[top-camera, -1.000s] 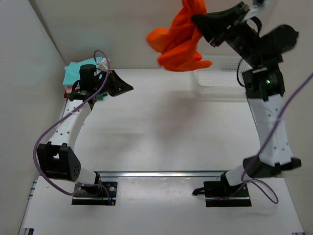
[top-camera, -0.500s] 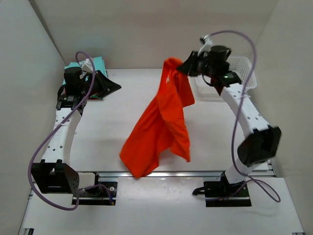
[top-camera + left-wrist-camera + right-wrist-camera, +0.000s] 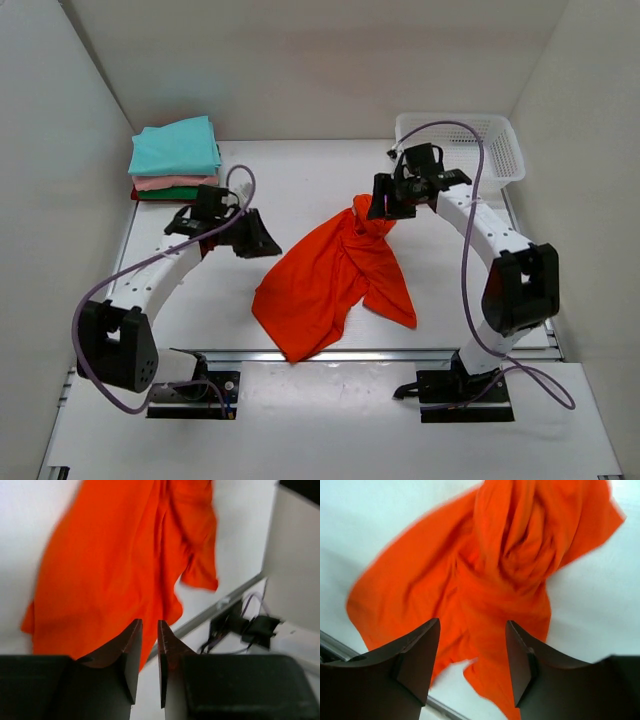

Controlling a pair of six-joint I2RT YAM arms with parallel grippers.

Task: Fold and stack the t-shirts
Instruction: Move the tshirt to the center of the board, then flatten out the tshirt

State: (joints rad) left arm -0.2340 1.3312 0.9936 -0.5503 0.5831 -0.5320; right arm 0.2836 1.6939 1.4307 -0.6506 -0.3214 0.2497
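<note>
We see the orange-red t-shirt [image 3: 330, 285] lying crumpled and unfolded on the white bench [image 3: 300, 180]. It spreads from the centre of the overhead view down to the lower middle, where its bottom edge reaches the metal rail [image 3: 420, 353]. The right claw [image 3: 380, 207] sits at the shirt's upper right end, over the bunched cloth there; from above we cannot tell whether it touches. In the right wrist view its fingers stand well apart with nothing between them, and the shirt [image 3: 510, 550] lies beyond the tips, filling the upper part of that frame. The left claw [image 3: 262, 240] is near the shirt's upper left edge and points toward it. In the left wrist view its fingers [image 3: 131, 645] are nearly together with a slim gap and grip nothing, and the shirt lies ahead across the upper left of that frame. The stack of folded t-shirts [image 3: 175, 150] rests in the upper left corner of the overhead view, teal on top, then pink and green, well apart from the right claw. A white mesh basket [image 3: 500, 165] stands at the upper right.
</note>
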